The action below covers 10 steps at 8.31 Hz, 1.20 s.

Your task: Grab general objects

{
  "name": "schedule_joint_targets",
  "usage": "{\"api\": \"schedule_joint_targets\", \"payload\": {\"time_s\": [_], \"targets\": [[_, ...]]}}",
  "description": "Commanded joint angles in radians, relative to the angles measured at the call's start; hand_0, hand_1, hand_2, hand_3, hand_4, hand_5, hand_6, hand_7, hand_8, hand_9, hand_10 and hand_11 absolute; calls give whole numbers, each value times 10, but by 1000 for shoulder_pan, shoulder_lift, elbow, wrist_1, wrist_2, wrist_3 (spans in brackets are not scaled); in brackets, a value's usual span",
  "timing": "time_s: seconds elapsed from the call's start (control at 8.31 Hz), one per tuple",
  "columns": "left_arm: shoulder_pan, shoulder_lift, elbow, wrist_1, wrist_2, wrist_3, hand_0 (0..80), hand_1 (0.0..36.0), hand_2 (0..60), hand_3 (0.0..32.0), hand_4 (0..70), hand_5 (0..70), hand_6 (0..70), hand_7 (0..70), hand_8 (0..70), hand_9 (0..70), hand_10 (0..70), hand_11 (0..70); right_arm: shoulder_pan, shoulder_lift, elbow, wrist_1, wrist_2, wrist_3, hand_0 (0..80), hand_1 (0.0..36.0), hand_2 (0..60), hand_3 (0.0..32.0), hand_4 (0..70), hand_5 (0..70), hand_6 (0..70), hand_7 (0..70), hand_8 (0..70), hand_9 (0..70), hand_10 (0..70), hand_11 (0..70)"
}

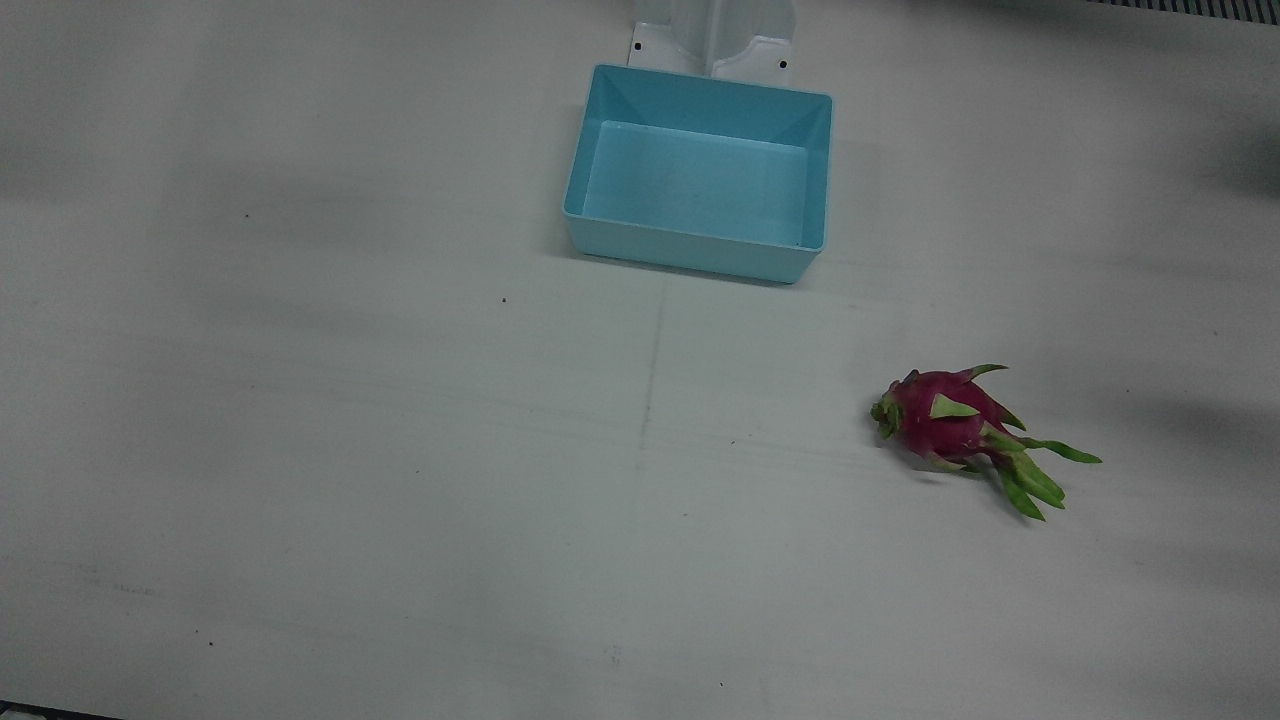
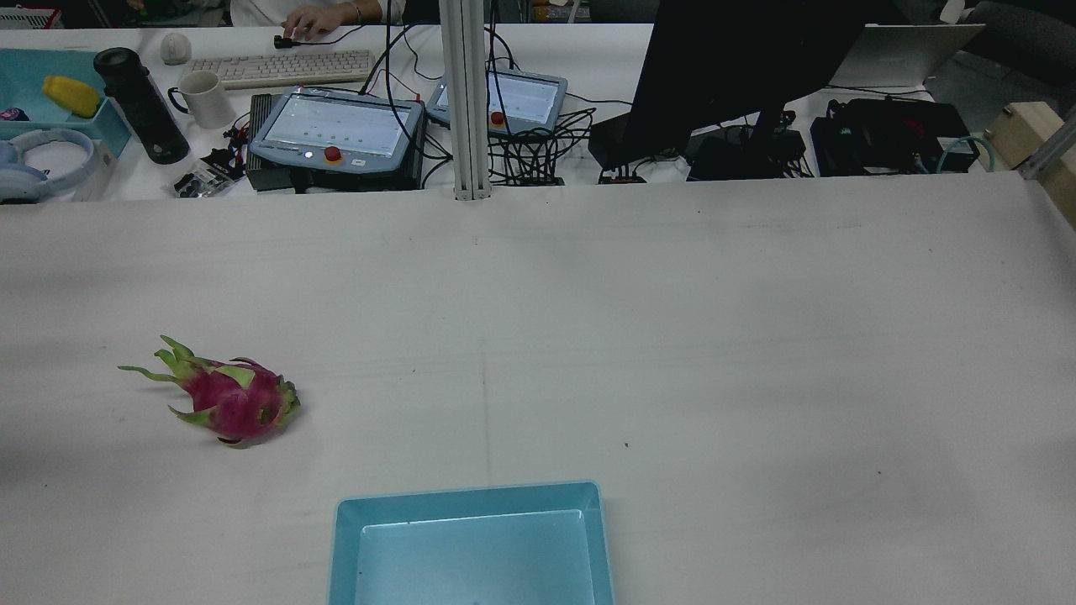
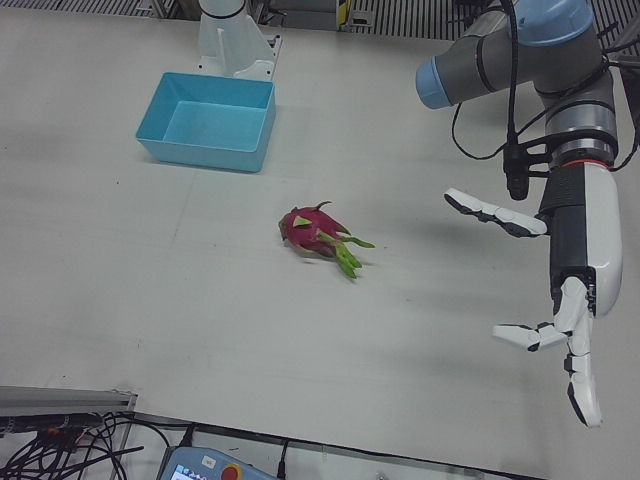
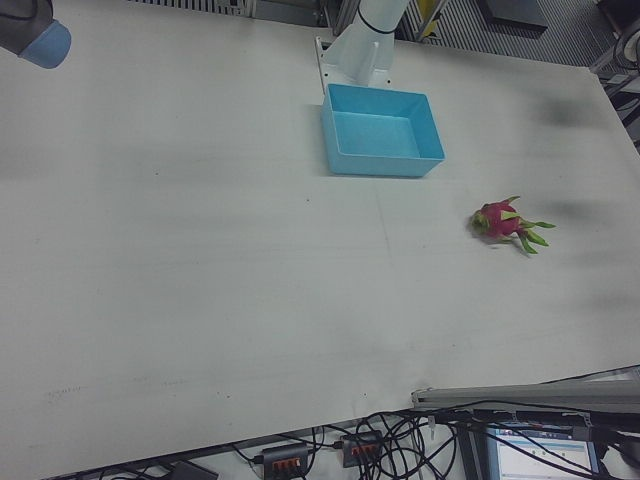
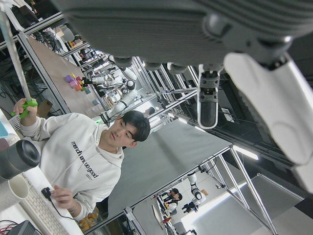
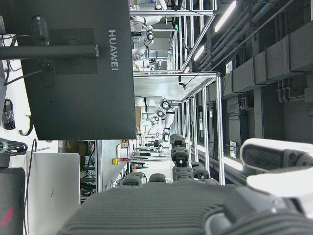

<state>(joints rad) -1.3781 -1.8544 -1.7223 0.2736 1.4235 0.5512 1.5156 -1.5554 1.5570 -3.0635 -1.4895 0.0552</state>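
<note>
The big white table (image 1: 300, 450) is lying under me, and it is carrying just two things. The blue bin (image 1: 700, 175) is sitting at the back edge of the table, close to the white post between my arms. Nothing is lying inside it.

My left arm (image 3: 530, 60) is reaching in from the side, up in the air. My left robot hand (image 3: 570, 290) is hanging off the end of it, pointing sideways. It is open, with the fingers (image 3: 495, 212) spread wide apart, and it is holding nothing. It is floating well away from the fruit.

The pink dragon fruit (image 1: 955, 420) is lying on its side on my left half of the table, away from the bin. Its green leafy tips are pointing away from the bin.

My right robot hand (image 6: 274, 166) is showing only a little bit in its own camera, but it is open.
</note>
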Motion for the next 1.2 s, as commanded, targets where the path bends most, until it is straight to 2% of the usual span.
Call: {"api": "schedule_joint_targets", "payload": {"time_s": [0.0, 0.36, 0.6, 0.72, 0.84, 1.08], "targets": [[1, 4, -3, 1, 0, 1, 555, 194, 0, 0, 30, 0, 0, 0, 0, 0, 0, 0, 0, 0, 0, 0, 0, 0, 0, 0, 0, 0, 0, 0, 0, 0, 0, 0, 0, 0], [7, 3, -14, 0, 0, 1, 550, 188, 0, 0, 37, 0, 0, 0, 0, 0, 0, 0, 0, 0, 0, 0, 0, 0, 0, 0, 0, 0, 0, 0, 0, 0, 0, 0, 0, 0], [77, -3, -124, 36, 8, 21, 596, 222, 0, 0, 58, 0, 0, 0, 0, 0, 0, 0, 0, 0, 2, -1, 0, 0, 0, 0, 0, 0, 0, 0, 0, 0, 0, 0, 0, 0], [83, -3, -201, 97, 23, 92, 599, 227, 0, 0, 57, 0, 0, 0, 0, 0, 0, 0, 0, 0, 2, 0, 0, 0, 0, 0, 0, 0, 0, 0, 0, 0, 0, 0, 0, 0], [86, -2, -250, 111, 55, 125, 600, 227, 0, 4, 48, 0, 0, 2, 0, 0, 0, 0, 2, 0, 2, -1, 0, 0, 0, 0, 0, 0, 0, 0, 0, 0, 0, 0, 0, 0], [117, 6, -260, 110, 55, 139, 593, 230, 5, 0, 65, 0, 0, 2, 0, 0, 0, 0, 0, 0, 2, -1, 0, 0, 0, 0, 0, 0, 0, 0, 0, 0, 0, 0, 0, 0]]}}
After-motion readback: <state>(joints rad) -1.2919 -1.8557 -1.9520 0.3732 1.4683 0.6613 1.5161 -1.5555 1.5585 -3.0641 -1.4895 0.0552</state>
